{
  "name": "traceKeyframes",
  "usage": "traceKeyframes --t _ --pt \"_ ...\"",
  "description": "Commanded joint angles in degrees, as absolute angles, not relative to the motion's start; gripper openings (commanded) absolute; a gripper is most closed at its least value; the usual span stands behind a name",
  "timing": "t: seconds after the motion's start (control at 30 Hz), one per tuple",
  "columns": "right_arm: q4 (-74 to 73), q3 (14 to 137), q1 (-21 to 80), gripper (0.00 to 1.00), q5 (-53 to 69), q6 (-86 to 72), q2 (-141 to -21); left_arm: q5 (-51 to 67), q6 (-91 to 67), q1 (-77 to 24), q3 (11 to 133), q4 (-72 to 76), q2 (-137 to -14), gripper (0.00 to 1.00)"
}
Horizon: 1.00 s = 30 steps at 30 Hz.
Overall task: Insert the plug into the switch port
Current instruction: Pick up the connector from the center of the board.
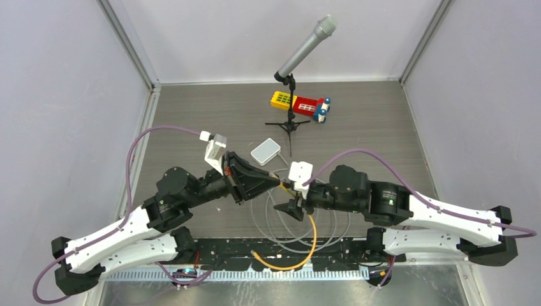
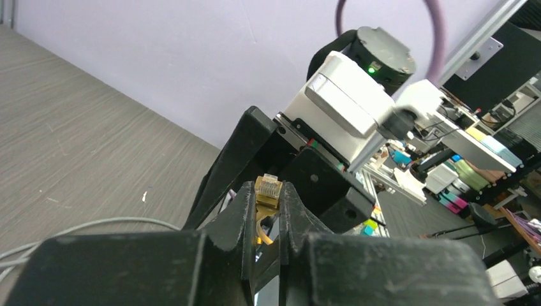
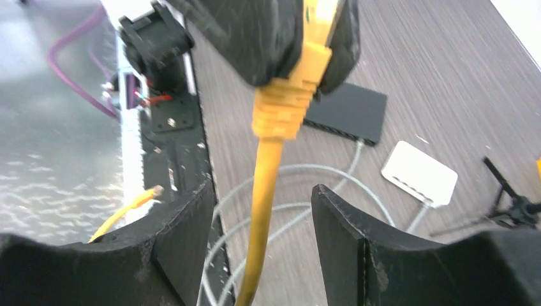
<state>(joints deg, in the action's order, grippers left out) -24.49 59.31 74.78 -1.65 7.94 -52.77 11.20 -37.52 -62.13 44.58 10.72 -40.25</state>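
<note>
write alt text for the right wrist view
The left gripper pinches a yellow plug at the top, its yellow cable hanging down between the open fingers of the right gripper. Behind, a white switch and loops of grey cable lie on the table.

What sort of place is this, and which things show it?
Probably a robotics lab test cell: a left arm and right arm bolted to a table, plain panels enclosing it, a microphone on a stand, cluttered equipment shelves beyond.

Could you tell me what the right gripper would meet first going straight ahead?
Probably the left gripper, shut on the plug just ahead; the yellow cable runs between the right gripper's open fingers. Depth is unclear.
</note>
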Motion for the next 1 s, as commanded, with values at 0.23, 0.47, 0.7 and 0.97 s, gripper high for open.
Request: traceKeyframes --t 0.23,0.47,0.7,0.97 --pt "2.1 48.6 75.0 0.51 6.7 -3.1 -39.0 20.2 -36.5 -62.2 46.6 18.8 -40.9 0.0" --pt "5.6 47.6 75.0 0.43 6.9 -5.3 -38.8 20.8 -37.1 -62.1 46.4 20.5 -41.1 0.0" --pt "14.1 43.0 75.1 0.33 4.9 -7.4 -37.7 19.0 -37.8 -62.1 44.5 24.3 -39.2 0.0" --pt "22.4 39.2 75.0 0.33 2.2 -9.9 -36.5 18.3 -37.8 -62.1 43.2 25.1 -38.6 0.0"
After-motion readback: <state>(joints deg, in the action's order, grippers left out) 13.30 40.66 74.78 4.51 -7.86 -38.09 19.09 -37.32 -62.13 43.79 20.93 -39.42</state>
